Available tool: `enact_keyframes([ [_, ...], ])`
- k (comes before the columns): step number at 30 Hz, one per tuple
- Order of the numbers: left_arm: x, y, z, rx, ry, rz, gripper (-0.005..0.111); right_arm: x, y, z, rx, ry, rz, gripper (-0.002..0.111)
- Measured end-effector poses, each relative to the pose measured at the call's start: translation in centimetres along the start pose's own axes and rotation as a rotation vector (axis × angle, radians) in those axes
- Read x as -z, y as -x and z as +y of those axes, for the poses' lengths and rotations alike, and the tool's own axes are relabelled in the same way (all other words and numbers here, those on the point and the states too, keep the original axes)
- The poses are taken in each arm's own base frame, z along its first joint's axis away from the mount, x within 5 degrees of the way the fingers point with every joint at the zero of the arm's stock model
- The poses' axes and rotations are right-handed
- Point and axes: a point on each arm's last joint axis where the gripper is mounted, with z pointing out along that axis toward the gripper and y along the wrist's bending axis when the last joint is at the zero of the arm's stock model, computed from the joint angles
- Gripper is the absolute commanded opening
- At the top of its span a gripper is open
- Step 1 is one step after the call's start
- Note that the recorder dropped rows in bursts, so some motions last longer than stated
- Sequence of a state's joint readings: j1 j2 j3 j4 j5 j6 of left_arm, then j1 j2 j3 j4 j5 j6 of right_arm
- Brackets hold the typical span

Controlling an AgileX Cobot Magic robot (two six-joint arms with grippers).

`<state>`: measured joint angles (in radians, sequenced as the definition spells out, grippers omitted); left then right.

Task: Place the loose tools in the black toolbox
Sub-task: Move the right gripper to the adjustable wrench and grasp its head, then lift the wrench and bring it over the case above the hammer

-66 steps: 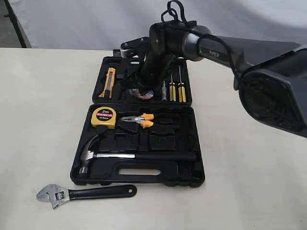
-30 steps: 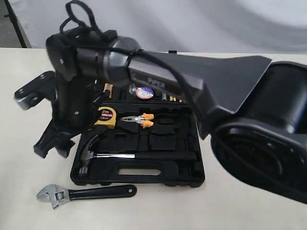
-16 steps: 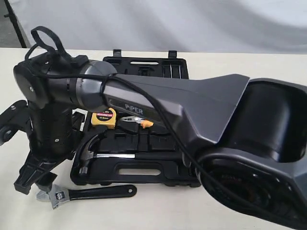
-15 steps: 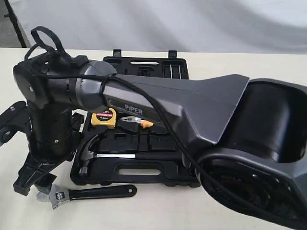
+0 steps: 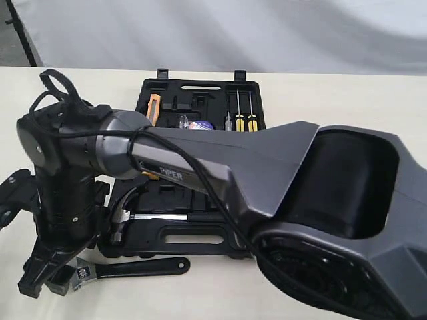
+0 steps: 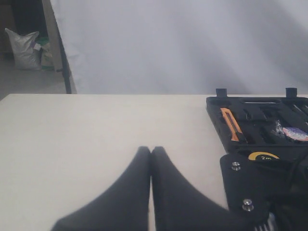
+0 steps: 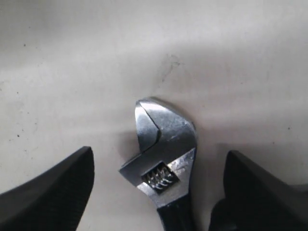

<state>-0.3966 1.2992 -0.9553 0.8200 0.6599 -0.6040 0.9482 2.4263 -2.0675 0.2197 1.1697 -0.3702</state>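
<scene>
The adjustable wrench lies on the table just in front of the black toolbox. My right gripper has reached across to the left and hangs low over the wrench's silver head. It is open, with one finger on each side of the head and not touching it. In the toolbox's near half lies the hammer. The tape roll rests in the far half and also shows in the left wrist view. My left gripper is shut and empty above bare table.
The right arm's big dark body hides most of the toolbox's near half. An orange utility knife and yellow screwdrivers sit in the far half. The yellow tape measure peeks out behind the arm.
The right arm swung from the toolbox's far half to the left and nearer until its open fingers straddle the wrench head. The tape roll stays in the far half.
</scene>
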Motion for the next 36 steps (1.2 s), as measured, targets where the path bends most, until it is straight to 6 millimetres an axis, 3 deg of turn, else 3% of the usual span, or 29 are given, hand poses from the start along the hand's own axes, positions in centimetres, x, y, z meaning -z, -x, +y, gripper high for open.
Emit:
enact_keyframes([
  [12, 0.0, 0.0, 0.0, 0.0, 0.0, 0.0, 0.001, -1.6, 0.4, 0.0, 0.065, -0.073, -0.01, 0.07],
  [14, 0.0, 0.0, 0.0, 0.0, 0.0, 0.0, 0.001, -1.6, 0.5, 0.0, 0.068, -0.081, -0.015, 0.06],
  [20, 0.0, 0.0, 0.0, 0.0, 0.0, 0.0, 0.001, -1.8, 0.5, -0.1, 0.071, -0.09, -0.021, 0.002],
  [21, 0.0, 0.0, 0.0, 0.0, 0.0, 0.0, 0.001, -1.8, 0.5, -0.1, 0.071, -0.09, -0.021, 0.0],
  [31, 0.0, 0.0, 0.0, 0.0, 0.0, 0.0, 0.001, -1.6, 0.6, -0.1, 0.053, -0.091, -0.027, -0.001],
  [36, 0.0, 0.0, 0.0, 0.0, 0.0, 0.0, 0.001, 0.4, 0.7, 0.3, 0.03, -0.099, -0.053, -0.001],
])
